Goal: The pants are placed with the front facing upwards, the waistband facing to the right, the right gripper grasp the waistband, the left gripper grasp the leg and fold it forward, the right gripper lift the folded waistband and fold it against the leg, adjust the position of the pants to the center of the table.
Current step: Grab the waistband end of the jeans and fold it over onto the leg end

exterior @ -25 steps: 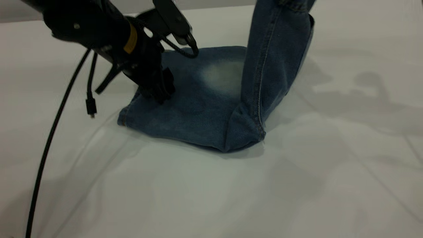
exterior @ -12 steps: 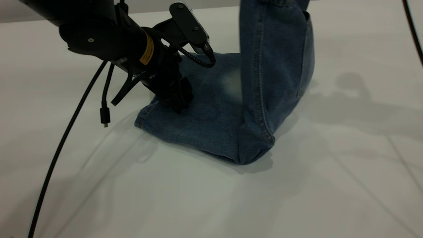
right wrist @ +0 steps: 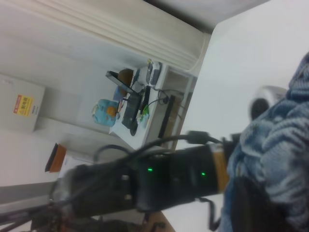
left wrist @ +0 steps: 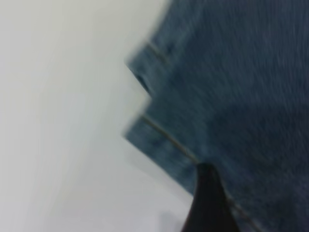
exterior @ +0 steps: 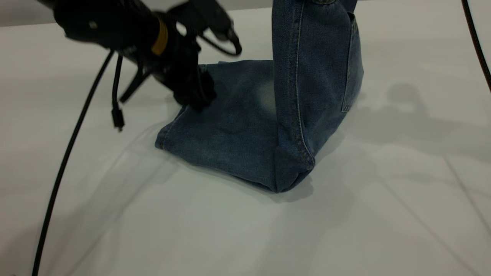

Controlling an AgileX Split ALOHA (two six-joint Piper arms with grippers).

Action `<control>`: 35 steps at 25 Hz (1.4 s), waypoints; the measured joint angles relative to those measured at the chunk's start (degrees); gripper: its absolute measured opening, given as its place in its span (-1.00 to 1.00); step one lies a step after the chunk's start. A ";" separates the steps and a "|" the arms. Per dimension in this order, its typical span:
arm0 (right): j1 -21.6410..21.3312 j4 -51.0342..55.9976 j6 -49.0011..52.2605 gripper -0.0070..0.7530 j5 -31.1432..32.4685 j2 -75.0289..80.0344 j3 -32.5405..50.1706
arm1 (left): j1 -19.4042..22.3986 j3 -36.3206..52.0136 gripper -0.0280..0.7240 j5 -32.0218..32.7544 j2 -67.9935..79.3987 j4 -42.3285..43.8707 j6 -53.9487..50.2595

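Folding step two underway, by the look of it: pants (exterior: 245, 126) already doubled lengthwise on the desk (exterior: 345, 230), leg half lying flat near the middle, waistband end hoisted upright and running out of the exterior view at the top. Judging the lift as the right gripper's work, but that gripper sits above the exterior frame; in the right wrist view mostly room background and the left arm, ruched waistband (right wrist: 280, 140) bunched close to the lens only along the right edge, fingers not visible, so cannot tell whether clenched, though hanging denim implies a hold. Hovering at the far leg hem: left gripper (exterior: 191, 94), black arm with yellow ring (exterior: 160, 36) and cables (exterior: 115, 96) dangling beside it. Left wrist view blurred, one dark finger (left wrist: 207, 198) over the hem edge (left wrist: 159, 140) and bare desk alongside; cannot tell whether still touching cloth. Reading the motion as a withdrawal: lifting away from the leg end, no longer pinning it. Fold crease (exterior: 291, 172) nearest the camera acting as hinge, back pocket (exterior: 351, 76) facing outward on the raised panel. Remaining: laying waistband down onto the leg, then centring the bundle. Risk worth flagging: denim stiff and heavy, raised half likely to slump sideways if dropped early, and left arm sits in the landing path.
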 joint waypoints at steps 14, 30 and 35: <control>10.64 0.18 -3.80 -0.82 -12.05 0.05 0.00 | 6.36 0.00 0.25 4.13 -25.61 0.25 1.10; 20.17 0.10 -5.43 -0.80 -22.89 14.88 -10.13 | 6.27 0.00 0.25 6.26 -41.74 3.00 0.80; 20.54 0.06 -2.57 -0.54 -20.23 18.73 -12.68 | 6.25 0.00 0.25 5.85 -41.74 3.00 0.68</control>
